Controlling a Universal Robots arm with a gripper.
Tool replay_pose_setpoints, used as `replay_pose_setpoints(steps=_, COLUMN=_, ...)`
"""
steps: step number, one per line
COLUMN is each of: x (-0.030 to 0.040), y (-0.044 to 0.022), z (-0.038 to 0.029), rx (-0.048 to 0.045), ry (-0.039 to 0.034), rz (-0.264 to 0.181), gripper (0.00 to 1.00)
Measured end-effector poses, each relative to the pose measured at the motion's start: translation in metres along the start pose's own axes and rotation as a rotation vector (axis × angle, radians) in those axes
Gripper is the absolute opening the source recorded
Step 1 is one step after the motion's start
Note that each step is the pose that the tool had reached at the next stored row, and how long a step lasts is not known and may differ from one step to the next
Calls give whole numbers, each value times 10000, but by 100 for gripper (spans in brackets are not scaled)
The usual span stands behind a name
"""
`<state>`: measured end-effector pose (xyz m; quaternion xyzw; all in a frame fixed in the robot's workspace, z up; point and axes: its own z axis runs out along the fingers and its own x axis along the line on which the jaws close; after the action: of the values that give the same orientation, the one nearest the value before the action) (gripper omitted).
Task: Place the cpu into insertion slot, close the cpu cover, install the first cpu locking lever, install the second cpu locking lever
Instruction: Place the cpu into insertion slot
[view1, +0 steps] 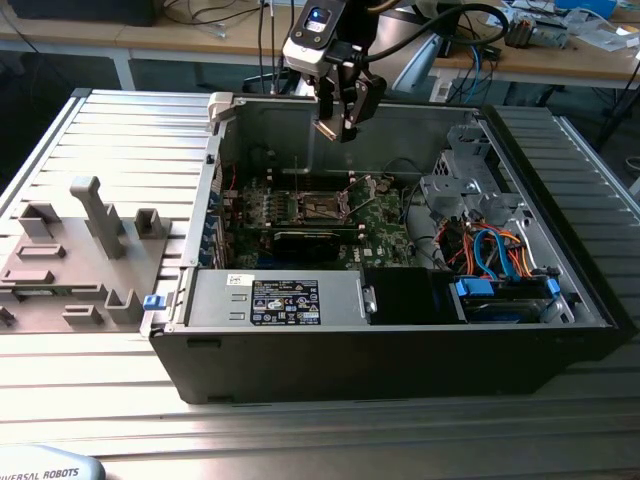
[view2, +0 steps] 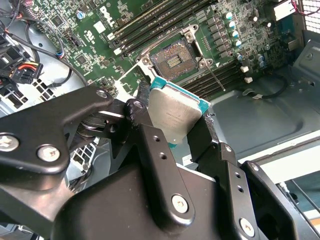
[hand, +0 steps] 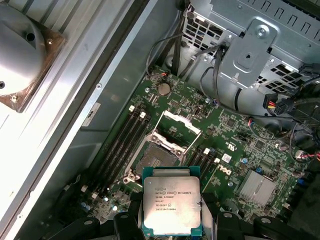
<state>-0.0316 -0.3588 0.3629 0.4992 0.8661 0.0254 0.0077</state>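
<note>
Cpu (hand: 171, 205): silver-grey top w/ rows of small dark print, teal-green edge. Hand (view1: 338, 122): matte blk; screws (view2: 49, 153) on it silver. Insertion slot (hand: 161, 159): dark centre, fine speckled pin pattern, silver rim. Cpu cover (hand: 176, 131): bare silver. Motherboard (hand: 240, 150): green w/ white markings; RAM slots (hand: 120, 142) blk. Case (view1: 400, 360): blk outside, grey metal inside. Cables (view1: 495, 245): orange + blue. Table (view1: 120, 130): silver-grey, ribbed in parallel stripes.

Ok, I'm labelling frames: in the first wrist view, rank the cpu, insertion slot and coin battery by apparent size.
1. cpu: looks largest, but it is nearest the camera.
2. insertion slot.
3. coin battery: clearly smallest.
</note>
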Motion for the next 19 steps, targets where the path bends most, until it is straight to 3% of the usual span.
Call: replay_pose_setpoints(steps=19, x=0, y=0, z=0, rx=-1, ry=-5, rz=102, gripper=54)
